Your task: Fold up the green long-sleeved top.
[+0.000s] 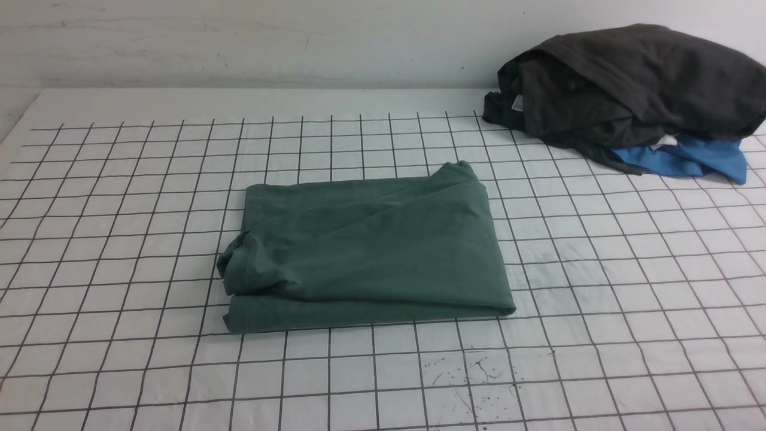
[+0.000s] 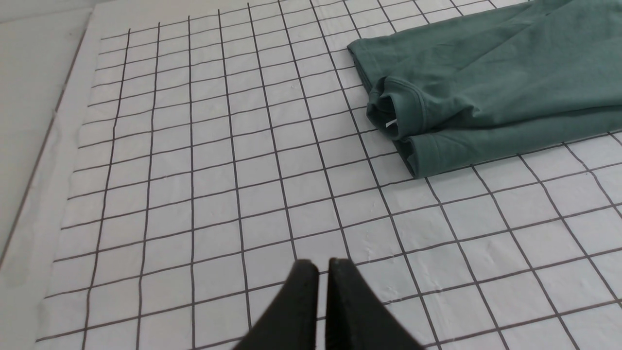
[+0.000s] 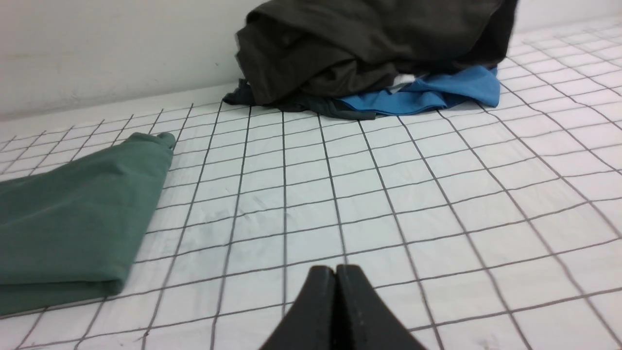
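Left tool [image 2: 323,265] — matte black tapered fingers, right tool [image 3: 336,270] — identical

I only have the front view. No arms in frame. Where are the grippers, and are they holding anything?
Observer: Left gripper is shut and empty, hanging over bare grid sheet, apart from the green top.
Operator: And the right one?
Observer: Right gripper is shut too, nothing in it, over the grid nearer the front than the top and the charcoal garment.
Operator: Is the collar tucked in on the left edge? It looks bunched from here.
Observer: The left wrist view shows the ribbed neck open at that edge, with a bit of white label showing inside.
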Controlling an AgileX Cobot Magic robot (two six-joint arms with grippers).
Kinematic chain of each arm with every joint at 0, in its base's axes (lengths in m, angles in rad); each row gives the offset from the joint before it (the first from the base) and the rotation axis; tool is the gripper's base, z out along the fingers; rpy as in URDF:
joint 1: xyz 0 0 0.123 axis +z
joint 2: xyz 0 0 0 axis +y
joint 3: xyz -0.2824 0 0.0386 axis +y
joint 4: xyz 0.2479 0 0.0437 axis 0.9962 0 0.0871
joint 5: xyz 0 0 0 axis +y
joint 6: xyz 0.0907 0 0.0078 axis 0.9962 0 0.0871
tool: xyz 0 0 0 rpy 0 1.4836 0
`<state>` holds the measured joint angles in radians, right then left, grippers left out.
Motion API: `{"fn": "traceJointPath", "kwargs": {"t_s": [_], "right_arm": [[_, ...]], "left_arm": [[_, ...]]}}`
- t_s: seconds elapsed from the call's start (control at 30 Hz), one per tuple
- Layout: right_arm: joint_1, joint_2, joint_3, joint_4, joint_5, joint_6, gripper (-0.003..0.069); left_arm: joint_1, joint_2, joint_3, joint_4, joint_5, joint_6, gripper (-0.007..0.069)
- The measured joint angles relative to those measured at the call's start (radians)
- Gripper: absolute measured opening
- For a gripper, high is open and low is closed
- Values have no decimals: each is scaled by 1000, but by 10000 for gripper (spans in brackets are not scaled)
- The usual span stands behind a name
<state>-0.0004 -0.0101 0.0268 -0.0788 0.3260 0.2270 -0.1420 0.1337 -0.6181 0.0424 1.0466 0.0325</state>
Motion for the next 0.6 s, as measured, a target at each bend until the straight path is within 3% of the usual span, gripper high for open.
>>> {"fn": "traceJointPath", "kwargs": {"t_s": [0.6], "right_arm": [[-4, 0, -1, -34, 21, 6, -10]], "left_arm": [[0, -1, 0, -3, 0, -1, 12]]}}
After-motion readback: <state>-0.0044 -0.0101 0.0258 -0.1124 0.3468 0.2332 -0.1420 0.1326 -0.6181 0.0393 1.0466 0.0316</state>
